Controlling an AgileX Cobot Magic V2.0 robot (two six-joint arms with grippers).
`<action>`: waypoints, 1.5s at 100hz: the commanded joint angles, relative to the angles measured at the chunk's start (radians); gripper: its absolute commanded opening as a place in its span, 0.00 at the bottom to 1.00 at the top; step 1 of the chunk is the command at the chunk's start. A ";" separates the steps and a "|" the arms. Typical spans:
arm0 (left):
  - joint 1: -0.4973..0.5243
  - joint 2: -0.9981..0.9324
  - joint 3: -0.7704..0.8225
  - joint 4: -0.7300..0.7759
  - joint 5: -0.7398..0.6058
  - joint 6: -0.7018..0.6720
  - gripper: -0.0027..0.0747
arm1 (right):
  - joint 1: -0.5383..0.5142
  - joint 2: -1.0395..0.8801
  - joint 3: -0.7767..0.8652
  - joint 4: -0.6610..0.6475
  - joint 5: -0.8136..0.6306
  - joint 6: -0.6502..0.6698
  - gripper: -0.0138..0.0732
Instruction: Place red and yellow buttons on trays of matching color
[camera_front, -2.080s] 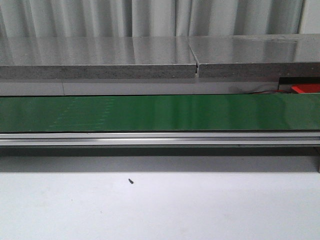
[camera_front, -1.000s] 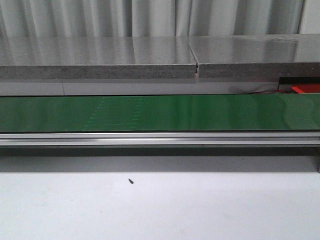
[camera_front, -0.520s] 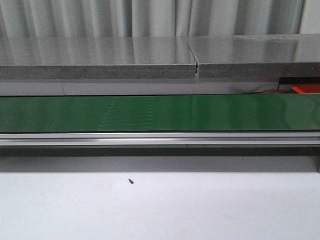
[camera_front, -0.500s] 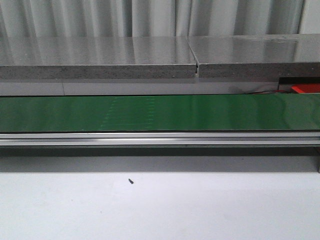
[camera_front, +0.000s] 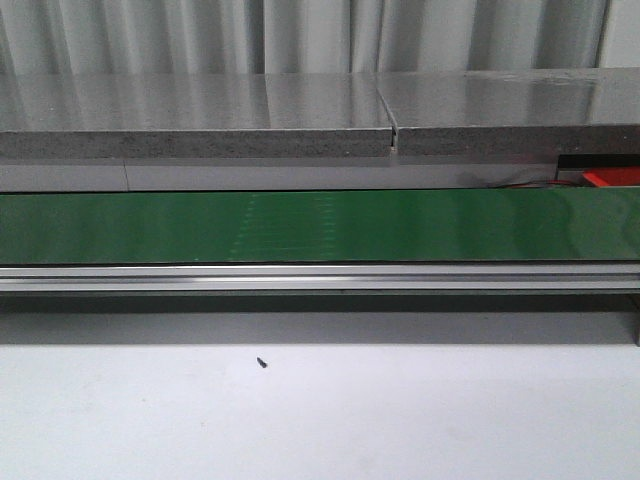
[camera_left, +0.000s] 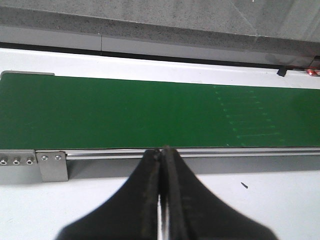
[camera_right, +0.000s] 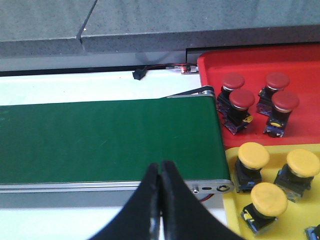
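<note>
Across the middle of the front view runs the green conveyor belt, bare of any button, with the white counter below it and only a sliver of the red tray at the right edge. At the right of the right wrist view, four red buttons sit on the red tray and at least three yellow buttons on the yellow tray just below it, both trays beside the belt's end. At the bottom of each wrist view, the left gripper and right gripper are closed with fingers pressed together, holding nothing. My judgement is that this is a waiting step, with sorting well along: no button is on the belt to fetch. The next move calls for a gripper to open and time its descent onto whichever button arrives.
</note>
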 joint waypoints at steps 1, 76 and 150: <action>0.002 0.006 -0.026 -0.011 -0.070 -0.007 0.01 | -0.001 -0.056 0.011 0.002 -0.090 -0.001 0.08; 0.002 0.006 -0.026 -0.011 -0.070 -0.007 0.01 | 0.059 -0.295 0.360 -0.344 -0.514 0.301 0.08; 0.002 0.006 -0.026 -0.011 -0.072 -0.007 0.01 | 0.061 -0.526 0.505 -0.339 -0.413 0.304 0.08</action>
